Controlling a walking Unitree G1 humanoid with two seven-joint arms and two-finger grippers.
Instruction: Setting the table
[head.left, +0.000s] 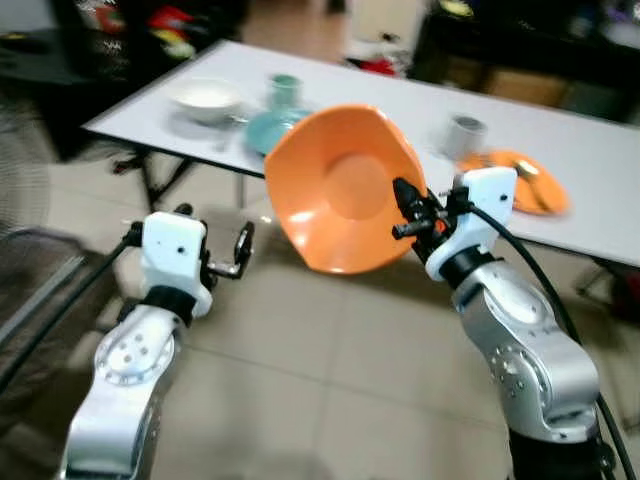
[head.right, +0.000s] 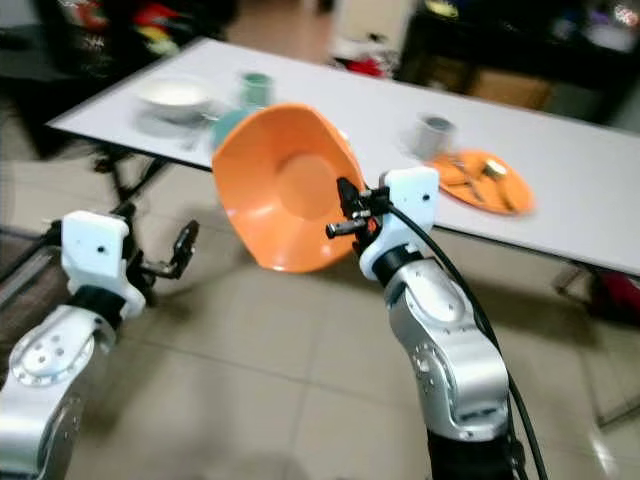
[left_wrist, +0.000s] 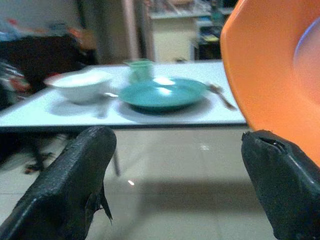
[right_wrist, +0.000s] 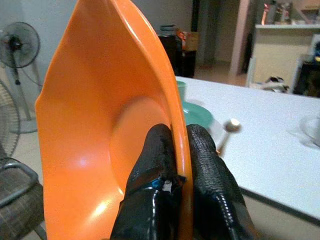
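The orange bowl (head.left: 340, 190) hung in the air on its edge, its hollow facing the robot's head, short of the near edge of the white bench (head.left: 600, 170) and over the tiled floor (head.left: 330, 350). The right tool (head.left: 407, 205) had it by the rim, one black finger inside the bowl and one outside, pinched tight on the thin wall; in the right wrist view the fingers (right_wrist: 150, 165) met the rim squarely, and the lower part of the bowl ran out of that picture. The bowl covered part of the bench behind it, so the teal plate (head.left: 268, 128) showed there only as a sliver, though the left wrist view had it whole, with a teal cup (left_wrist: 140, 69) just behind it and a white bowl (left_wrist: 82, 85) beside it. A spoon lay by that plate. Farther along the bench sat a grey cup (head.left: 465, 133) and an orange plate (head.left: 515, 180) carrying something I could not make out, partly hidden by the right wrist. The left tool (head.left: 243, 247) was held high over the floor, apart from the bowl, its two fingers spread wide with nothing between them. The room beyond was dark and smeared; a fan (right_wrist: 17, 47) stood off to one side, and a metal chair frame (head.left: 40, 260) was cut off at the picture's edge.
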